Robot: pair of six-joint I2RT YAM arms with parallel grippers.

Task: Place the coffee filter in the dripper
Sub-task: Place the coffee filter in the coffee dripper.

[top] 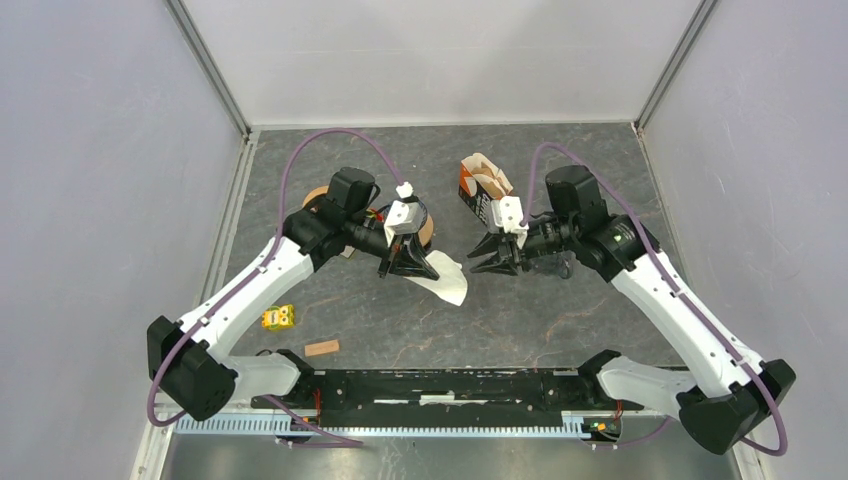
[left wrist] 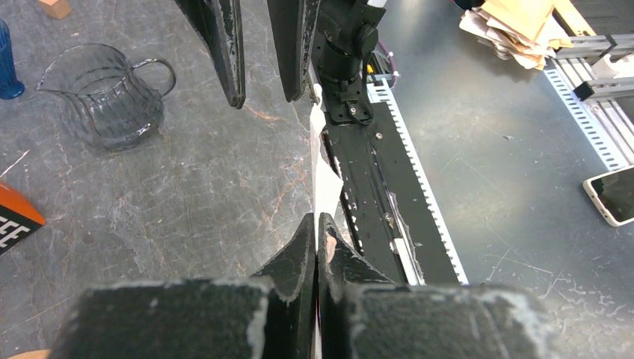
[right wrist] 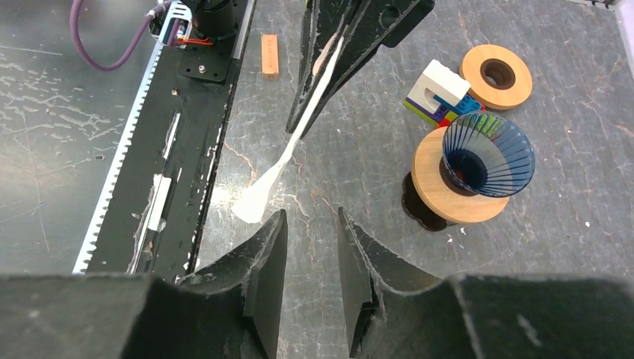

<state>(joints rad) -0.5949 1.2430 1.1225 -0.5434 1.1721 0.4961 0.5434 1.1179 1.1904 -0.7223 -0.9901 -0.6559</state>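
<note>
Now the left tool is clenching the flattened coffee filter, holding it near the dripper, not in it. The right tool, gaping and empty, should be spreading the layers open before seating. From above, the left arm is hiding the dripper.

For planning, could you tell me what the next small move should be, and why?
Probably ease the right gripper forward onto the hanging edge of the coffee filter: its jaws stand apart just short of it, while the left gripper pinches the filter flat, away from the dripper.
</note>
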